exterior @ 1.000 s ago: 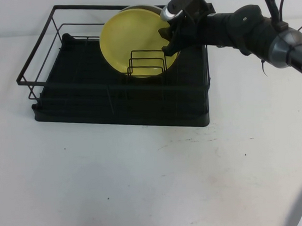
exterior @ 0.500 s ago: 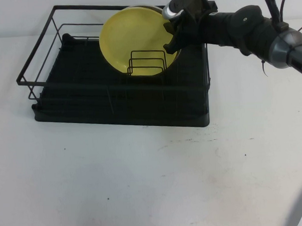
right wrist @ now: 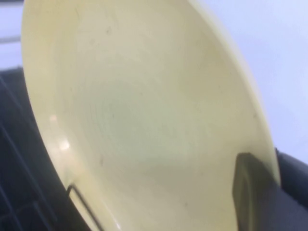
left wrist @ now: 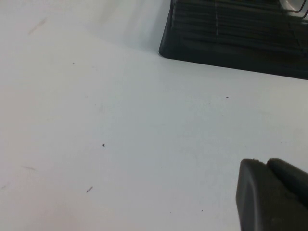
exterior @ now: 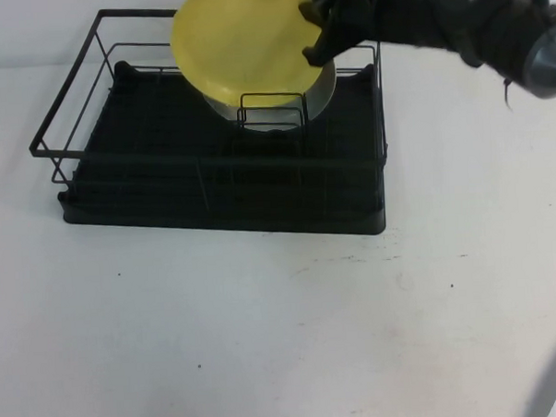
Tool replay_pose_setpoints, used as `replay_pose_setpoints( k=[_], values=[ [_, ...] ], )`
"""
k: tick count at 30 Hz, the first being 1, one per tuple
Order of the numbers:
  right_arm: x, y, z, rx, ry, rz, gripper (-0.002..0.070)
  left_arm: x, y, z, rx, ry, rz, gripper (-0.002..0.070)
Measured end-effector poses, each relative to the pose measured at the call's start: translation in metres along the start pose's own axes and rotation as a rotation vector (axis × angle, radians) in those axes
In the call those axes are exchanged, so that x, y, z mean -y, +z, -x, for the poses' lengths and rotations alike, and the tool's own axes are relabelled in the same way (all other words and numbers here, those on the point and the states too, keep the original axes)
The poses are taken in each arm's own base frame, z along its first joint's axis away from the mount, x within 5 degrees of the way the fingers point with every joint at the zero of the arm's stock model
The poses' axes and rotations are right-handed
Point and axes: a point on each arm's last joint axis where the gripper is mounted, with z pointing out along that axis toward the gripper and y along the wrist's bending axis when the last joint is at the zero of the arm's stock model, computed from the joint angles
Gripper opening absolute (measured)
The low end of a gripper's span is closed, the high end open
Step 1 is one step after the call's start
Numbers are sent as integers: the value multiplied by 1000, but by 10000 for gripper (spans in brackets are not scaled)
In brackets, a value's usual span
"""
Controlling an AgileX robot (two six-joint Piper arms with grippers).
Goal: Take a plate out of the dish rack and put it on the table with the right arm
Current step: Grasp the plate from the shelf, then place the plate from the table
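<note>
Overhead, right end effector (exterior: 319,42) clamping yellow plate (exterior: 243,42) above dish rack (exterior: 165,167), speckled white table (exterior: 284,337), left end effector (left wrist: 272,195) low, shut and empty.

high view angled down, wrist views close, sharing rack (exterior: 212,174)

Black cloth-covered right arm (exterior: 454,16); silver-grey wrist part; black claw (exterior: 318,36).

Pale-yellow plate (exterior: 243,44), grey-white plate (exterior: 321,88) behind it, black wire dish rack (exterior: 212,188), white speckled surface (exterior: 265,338), black right pincer (exterior: 319,42).
</note>
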Motion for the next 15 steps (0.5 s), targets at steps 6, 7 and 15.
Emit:
replay_pose_setpoints(
  k=[6, 7, 15],
  values=[
    [3, -40, 46, 25, 0, 38, -2, 0, 0, 0, 0, 0, 0, -4],
    [1, -49, 54, 18, 8, 57, -3, 0, 0, 0, 0, 0, 0, -4],
    [-3, -120, 96, -141, 176, 123, -9, 0, 0, 0, 0, 0, 0, -4]
  ],
)
